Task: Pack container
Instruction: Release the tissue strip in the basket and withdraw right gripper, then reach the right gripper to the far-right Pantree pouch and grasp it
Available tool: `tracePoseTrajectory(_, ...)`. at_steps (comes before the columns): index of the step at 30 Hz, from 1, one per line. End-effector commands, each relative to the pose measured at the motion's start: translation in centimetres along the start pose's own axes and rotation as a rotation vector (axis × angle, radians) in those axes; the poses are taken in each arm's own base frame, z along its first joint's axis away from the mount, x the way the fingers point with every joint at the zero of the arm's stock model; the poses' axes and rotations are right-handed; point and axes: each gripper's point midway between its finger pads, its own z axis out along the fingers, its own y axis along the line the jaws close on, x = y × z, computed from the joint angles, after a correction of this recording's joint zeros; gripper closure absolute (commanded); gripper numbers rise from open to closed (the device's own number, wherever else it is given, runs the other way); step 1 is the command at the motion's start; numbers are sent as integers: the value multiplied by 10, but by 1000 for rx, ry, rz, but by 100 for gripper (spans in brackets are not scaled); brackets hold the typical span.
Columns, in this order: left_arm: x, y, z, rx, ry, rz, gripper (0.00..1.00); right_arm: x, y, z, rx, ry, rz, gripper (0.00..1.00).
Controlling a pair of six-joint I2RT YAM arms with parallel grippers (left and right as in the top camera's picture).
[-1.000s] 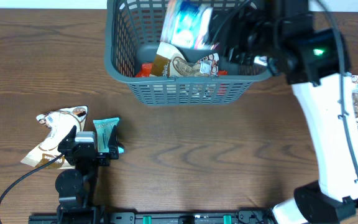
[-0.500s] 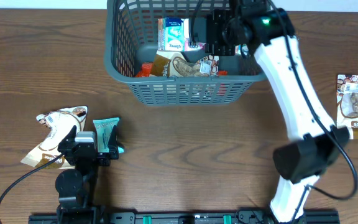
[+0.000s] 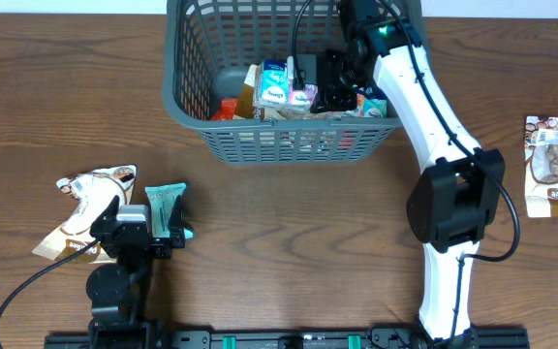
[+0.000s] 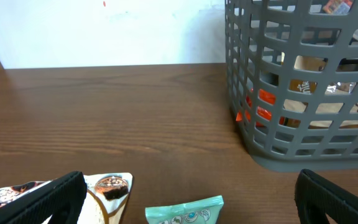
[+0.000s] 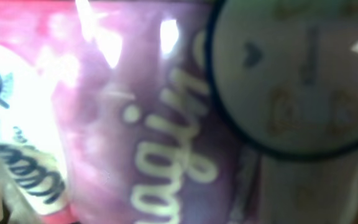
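Observation:
The dark grey lattice basket stands at the back middle and holds several snack packets. It also shows in the left wrist view. My right gripper is reached down inside it, beside a blue and white packet. Its jaws are hidden. The right wrist view is filled by a blurred pink and purple packet. My left gripper rests open at the front left, its jaws wide apart. It is over a teal packet and a brown and white packet.
Another brown and white snack packet lies at the far right edge of the wooden table. The right arm's white links stretch from the front edge up to the basket. A white wall stands behind the table.
The right arm has swung left and down into the basket, carrying the blue and white packet from above the rim to low among the other packets. The left arm has not moved.

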Motion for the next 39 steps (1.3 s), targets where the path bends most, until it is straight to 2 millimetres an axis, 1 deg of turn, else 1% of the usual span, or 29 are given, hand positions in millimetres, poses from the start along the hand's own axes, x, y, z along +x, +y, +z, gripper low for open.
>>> tracePoseTrajectory(1,16,-6,1,30,49,-14,2,-3,-9,-19,38,-33,73,41)
tracePoseTrajectory(2,16,-6,1,30,49,-14,1,-6,-10,-23,47,-38,80,40)
tracePoseTrajectory(3,16,-6,1,30,49,-14,1,-7,-11,-25,55,-41,81,35)
tracePoseTrajectory(4,16,-6,1,30,49,-17,1,-10,-13,-32,70,-48,88,16)
tracePoseTrajectory(5,16,-6,1,30,49,-17,1,-14,-16,-39,88,-59,95,1)
tracePoseTrajectory(9,16,-6,1,30,49,-17,1,-38,-26,-77,164,-124,98,1)
tracePoseTrajectory(12,16,-6,1,31,49,-17,1,-52,-31,-111,233,-163,116,1)
tracePoseTrajectory(14,16,-6,1,30,49,-17,1,-60,-33,-138,283,-191,128,1)
tracePoseTrajectory(15,16,-6,1,30,49,-17,1,-64,-35,-153,316,-206,122,1)
tracePoseTrajectory(16,16,-6,1,30,49,-17,2,-67,-38,-174,364,-225,114,1)
tracePoseTrajectory(17,16,-6,1,30,49,-17,1,-68,-41,-189,401,-240,119,1)
tracePoseTrajectory(18,16,-6,1,30,49,-17,1,-68,-46,-207,451,-257,150,1)
tracePoseTrajectory(19,16,-6,1,30,49,-17,1,-63,-56,-228,525,-274,223,1)
tracePoseTrajectory(20,16,-6,1,30,49,-17,2,-51,-71,-253,629,-286,339,1)
tracePoseTrajectory(21,16,-6,1,30,49,-17,1,-34,-85,-279,741,-298,484,1)
tracePoseTrajectory(22,16,-6,1,30,49,-17,1,-17,-94,-302,835,-307,605,1)
tracePoseTrajectory(23,16,-6,1,30,49,-17,2,7,-99,-329,935,-315,730,1)
tracePoseTrajectory(24,16,-6,1,30,49,-17,1,25,-100,-345,988,-313,792,1)
tracePoseTrajectory(26,16,-6,1,30,49,-17,1,65,-94,-374,1061,-299,906,1)
tracePoseTrajectory(27,16,-6,1,30,49,-17,2,84,-90,-383,1080,-286,951,1)
tracePoseTrajectory(29,16,-6,1,30,49,-17,2,127,-79,-397,1109,-227,1043,1)
tracePoseTrajectory(30,16,-6,1,30,49,-17,1,154,-70,-403,1118,-187,1107,1)
tracePoseTrajectory(31,16,-6,1,30,49,-17,1,174,-62,-407,1125,-163,1164,1)
tracePoseTrajectory(32,16,-6,1,30,49,-17,1,200,-50,-413,1133,-128,1236,1)
tracePoseTrajectory(33,16,-6,1,30,49,-17,1,222,-39,-418,1141,-97,1292,1)
tracePoseTrajectory(36,16,-6,1,30,48,-17,1,277,-6,-432,1159,-17,1429,2)
tracePoseTrajectory(39,16,-6,1,30,48,-16,1,321,24,-437,1136,98,1477,1)
